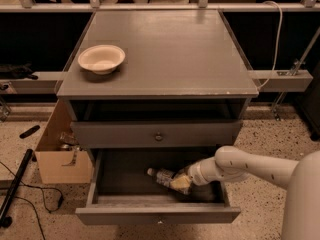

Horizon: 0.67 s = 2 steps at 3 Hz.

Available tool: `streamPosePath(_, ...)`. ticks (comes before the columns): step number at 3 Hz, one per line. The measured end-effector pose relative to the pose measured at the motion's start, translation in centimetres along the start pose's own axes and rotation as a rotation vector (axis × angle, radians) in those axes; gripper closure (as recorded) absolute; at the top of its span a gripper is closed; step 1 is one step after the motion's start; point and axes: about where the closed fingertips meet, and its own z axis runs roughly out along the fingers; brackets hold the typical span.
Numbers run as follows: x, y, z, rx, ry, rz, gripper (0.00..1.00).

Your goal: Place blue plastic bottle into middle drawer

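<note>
I can read no writing, not even on the blue plastic bottle [161,176] by my claw [181,183] in the middle drawer [155,215].

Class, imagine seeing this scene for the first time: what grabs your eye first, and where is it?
The white arm reaches from the right into the open middle drawer, with its gripper at the blue plastic bottle inside it. Up on the grey cabinet top, a cream bowl sits near the left edge.
</note>
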Motion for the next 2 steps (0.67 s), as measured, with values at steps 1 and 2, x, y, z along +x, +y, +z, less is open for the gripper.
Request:
streamPosePath(1,1.16,-0.30,0.79,0.017,0.004,0.009,0.99)
streamPosePath(2,1.16,-0.30,0.79,0.017,0.004,0.009,0.79)
